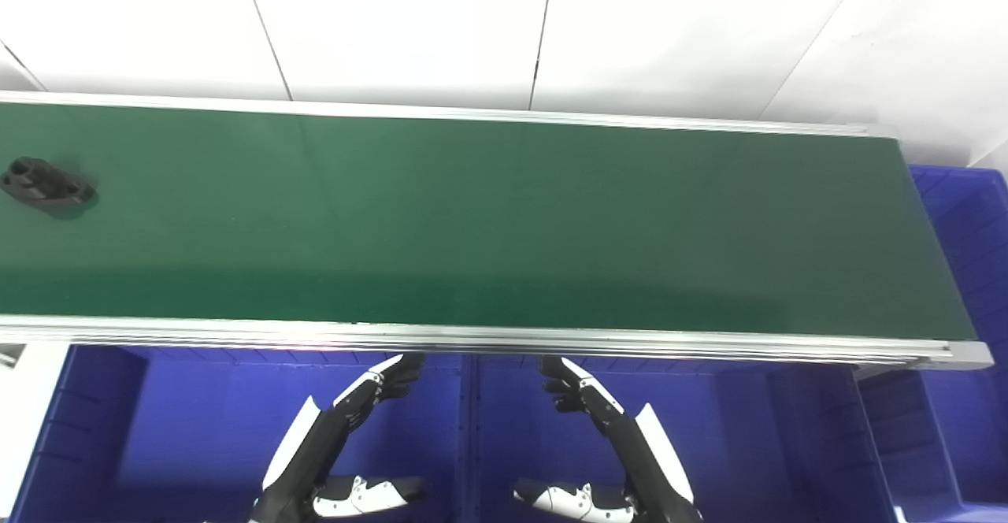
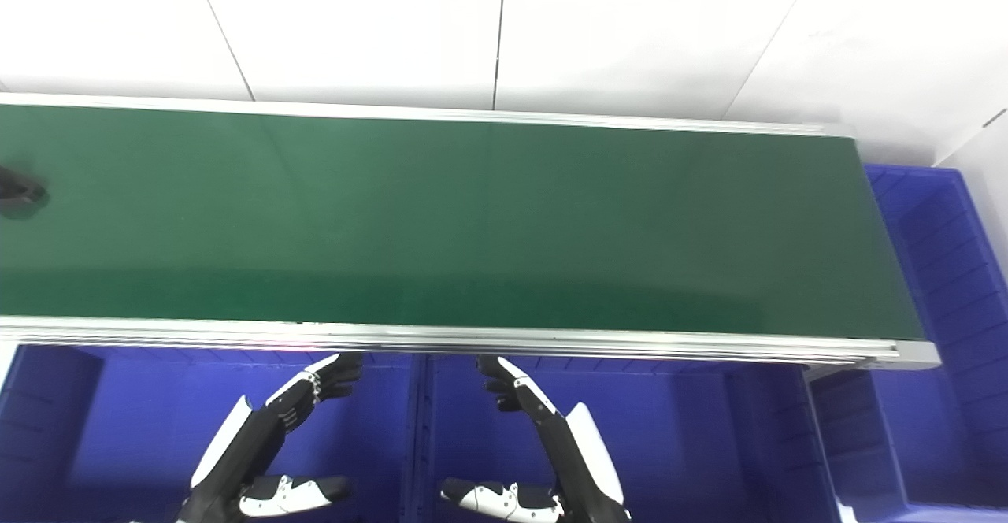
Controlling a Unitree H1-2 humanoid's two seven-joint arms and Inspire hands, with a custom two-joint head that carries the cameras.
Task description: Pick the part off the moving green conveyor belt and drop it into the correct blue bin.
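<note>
Nearest the cameras, both hands hang low over the blue bins, on the near side of the conveyor's frame. The left hand (image 1: 339, 444) holds nothing; its fingers (image 1: 386, 377) reach up and forward toward the belt's near rail, and its thumb sticks out sideways toward the other hand, well apart from the fingers. The right hand (image 1: 606, 448) mirrors it, empty, its fingers (image 1: 567, 385) stretched toward the rail and its thumb spread inward. The two thumbs point at each other across the wall between the bins without touching. Under the left hand lies the left blue bin (image 1: 157, 428), and under the right hand the middle blue bin (image 1: 748, 428); both look empty where their floors show. Off to the right hand's outer side, around the end of the belt, sits a third blue bin (image 1: 965, 216). Just beyond the fingertips runs the silver near rail (image 1: 504, 338), and past it the green conveyor belt (image 1: 504, 224) stretches across both views. The part (image 1: 46, 182), a dark block with holes in it, lies on the belt far out to the left of the left hand, about midway across the belt's width, well apart from either hand. Beyond the belt is a white panelled wall (image 1: 394, 27).
</note>
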